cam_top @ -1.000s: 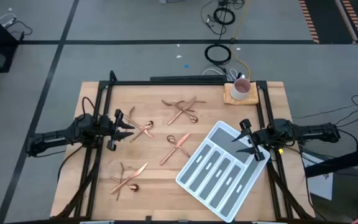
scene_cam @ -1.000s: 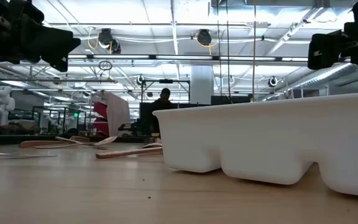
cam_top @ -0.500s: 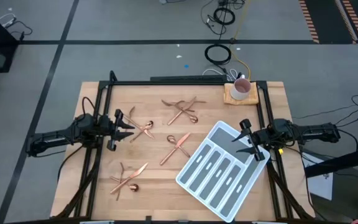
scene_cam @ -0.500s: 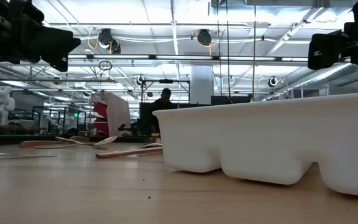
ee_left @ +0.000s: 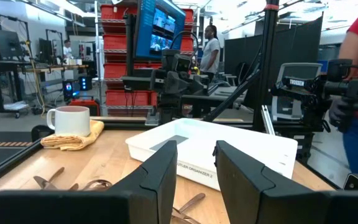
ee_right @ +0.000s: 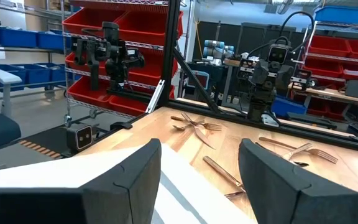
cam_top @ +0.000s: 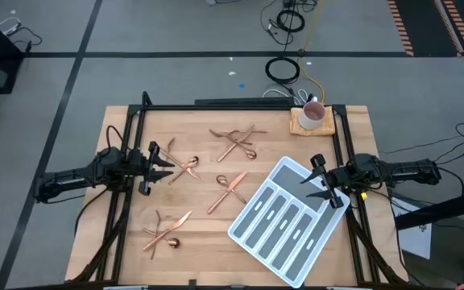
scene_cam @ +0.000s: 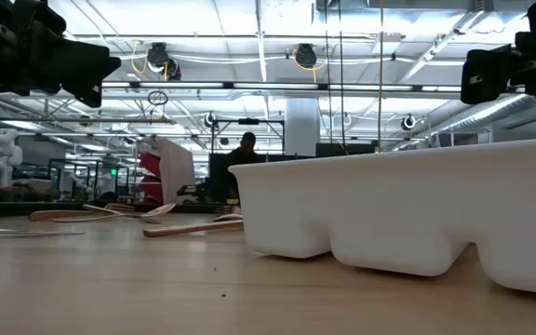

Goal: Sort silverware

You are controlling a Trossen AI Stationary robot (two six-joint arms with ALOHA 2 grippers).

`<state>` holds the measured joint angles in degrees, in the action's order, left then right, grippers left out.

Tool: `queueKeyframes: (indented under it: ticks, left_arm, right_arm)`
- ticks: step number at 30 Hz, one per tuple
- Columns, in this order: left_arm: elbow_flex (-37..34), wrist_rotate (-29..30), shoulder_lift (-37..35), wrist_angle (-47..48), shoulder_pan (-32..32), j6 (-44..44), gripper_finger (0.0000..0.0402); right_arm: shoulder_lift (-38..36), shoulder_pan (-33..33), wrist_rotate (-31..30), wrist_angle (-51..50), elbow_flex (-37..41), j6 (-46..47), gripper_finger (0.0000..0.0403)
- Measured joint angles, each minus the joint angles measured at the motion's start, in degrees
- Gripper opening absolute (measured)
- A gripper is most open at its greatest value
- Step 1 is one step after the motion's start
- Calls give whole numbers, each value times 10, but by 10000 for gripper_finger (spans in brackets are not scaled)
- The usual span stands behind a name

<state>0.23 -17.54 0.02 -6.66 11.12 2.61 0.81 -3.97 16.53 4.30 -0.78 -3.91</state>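
Copper silverware lies in four small crossed piles on the wooden table: one (cam_top: 185, 167) just right of my left gripper, one (cam_top: 236, 139) near the far edge, one (cam_top: 229, 187) in the middle, one (cam_top: 167, 232) near the near edge. The grey-white divided tray (cam_top: 284, 221) sits slantwise on the right half. My left gripper (cam_top: 166, 161) hovers open at the left side, fingers pointing right toward the nearest pile. My right gripper (cam_top: 322, 182) hovers open over the tray's far right corner, pointing left. Neither touches anything. Several pieces (ee_right: 194, 127) show in the right wrist view.
A white mug (cam_top: 313, 113) stands on a yellow cloth at the table's far right corner. A black frame (cam_top: 135, 129) runs along the table's left, far and right edges. Bare wood lies between the piles and along the near edge. People stand in the room beyond.
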Motion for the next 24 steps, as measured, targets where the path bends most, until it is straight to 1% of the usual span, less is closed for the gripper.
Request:
queueKeyframes:
  ticks: [2, 7, 11, 17, 19, 21, 24]
  left_arm:
    - [0, 0, 0, 0, 0, 0, 116]
    - [0, 0, 0, 0, 0, 0, 116]
    - [0, 0, 0, 0, 0, 0, 116]
    - [0, 1, 0, -1, 0, -4, 116]
    - [0, 16, 0, -3, 0, -31, 116]
    - [0, 21, 0, -6, 0, -46, 116]
    - [0, 21, 1, -6, 0, -29, 116]
  right_arm:
    - [0, -1, 4, 16, 0, 39, 201]
    - [0, 0, 2, 30, 0, 206, 201]
    - [0, 0, -24, 78, 0, 250, 201]
    - [0, 0, -125, 119, 0, 328, 201]
    - [0, 0, -163, 122, 0, 355, 201]
    - [0, 0, -197, 121, 0, 362, 201]
    - [0, 0, -254, 122, 0, 377, 201]
